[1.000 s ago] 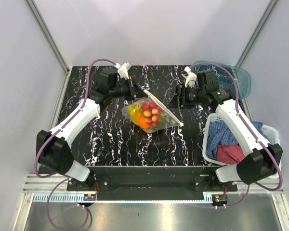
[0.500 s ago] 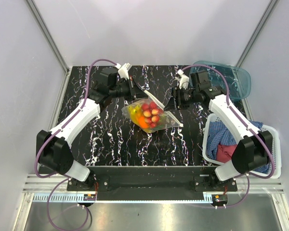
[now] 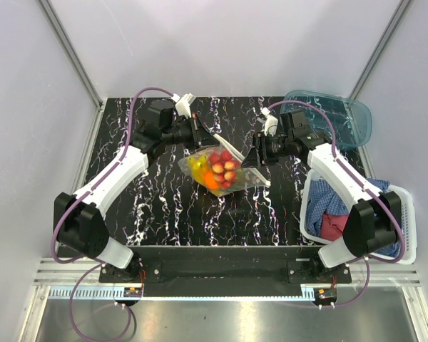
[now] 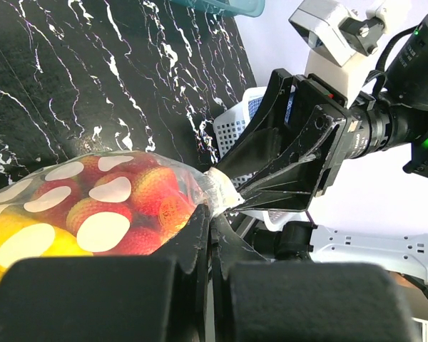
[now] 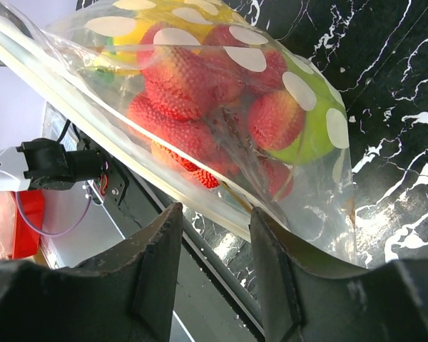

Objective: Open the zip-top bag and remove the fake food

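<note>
My left end effector (image 4: 208,222) is clenched on the zip edge of the clear dotted plastic zip-top bag (image 3: 237,182), over the middle of the table (image 3: 164,206). My right end effector (image 5: 215,214) is released, its fingers straddling that same edge. The glossy plastic fake food (image 3: 218,169) sits inside.

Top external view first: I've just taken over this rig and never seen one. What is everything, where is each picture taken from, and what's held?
Two robot arms are bolted at the near edge of a black table. The top view looks down from behind them; the other two come from a camera on each wrist. At the right sit a teal tray and a white basket of cloths. The left fingers pinch the zip-top bag of fake food; the right fingers straddle its zip strip, standing apart.
</note>
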Available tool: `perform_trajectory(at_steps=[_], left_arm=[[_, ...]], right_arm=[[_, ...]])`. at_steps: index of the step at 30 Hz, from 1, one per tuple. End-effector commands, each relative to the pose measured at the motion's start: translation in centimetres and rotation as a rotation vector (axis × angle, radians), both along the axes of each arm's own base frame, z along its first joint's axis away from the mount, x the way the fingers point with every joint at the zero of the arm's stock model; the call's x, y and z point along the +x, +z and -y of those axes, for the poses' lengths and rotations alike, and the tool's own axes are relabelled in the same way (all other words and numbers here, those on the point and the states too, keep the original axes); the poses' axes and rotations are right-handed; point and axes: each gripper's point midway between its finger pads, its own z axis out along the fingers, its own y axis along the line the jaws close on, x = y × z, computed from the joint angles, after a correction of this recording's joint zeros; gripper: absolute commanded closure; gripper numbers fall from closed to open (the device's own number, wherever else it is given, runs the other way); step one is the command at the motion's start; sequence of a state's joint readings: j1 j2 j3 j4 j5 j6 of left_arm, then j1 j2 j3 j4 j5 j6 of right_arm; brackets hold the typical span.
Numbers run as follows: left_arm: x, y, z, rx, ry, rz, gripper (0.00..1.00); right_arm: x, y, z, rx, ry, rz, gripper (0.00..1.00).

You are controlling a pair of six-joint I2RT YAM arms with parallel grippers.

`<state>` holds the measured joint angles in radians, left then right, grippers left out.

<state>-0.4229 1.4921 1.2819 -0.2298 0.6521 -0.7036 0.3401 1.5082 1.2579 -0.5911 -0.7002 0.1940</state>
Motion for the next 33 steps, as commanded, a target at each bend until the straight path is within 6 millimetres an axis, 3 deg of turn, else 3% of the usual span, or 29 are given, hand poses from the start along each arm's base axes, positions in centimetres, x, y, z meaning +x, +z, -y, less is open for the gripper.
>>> perform_trajectory(at_steps=[1,9,18,27,33], left_arm=[[-0.6,3.5,0.4,-0.074,-0.048,0.112,1.0],[-0.7,2.9,0.5,-0.068,-0.053,0.091,1.0],[-0.4,3.4,0.5,-0.072,-0.047,0.1,1.0],[0.0,3.3,0.7,-0.075,-0.045,0.076,1.0],[0.0,3.2,0.8,-0.068,-0.049,0.076,1.0]], right_arm=[[0.3,2.5,-0.1,0.027,-0.001,0.102,0.48],[2.0,4.1,1.6,-0.03,-0.086,0.143,0.47],[3.1,1.4,0.3,0.003,-0.012,0.048,0.57],[2.4,0.1,-0.3,0.031,0.022,0.01,0.57],[0.8,1.6,-0.1,0.07,0.023,0.027,0.5]])
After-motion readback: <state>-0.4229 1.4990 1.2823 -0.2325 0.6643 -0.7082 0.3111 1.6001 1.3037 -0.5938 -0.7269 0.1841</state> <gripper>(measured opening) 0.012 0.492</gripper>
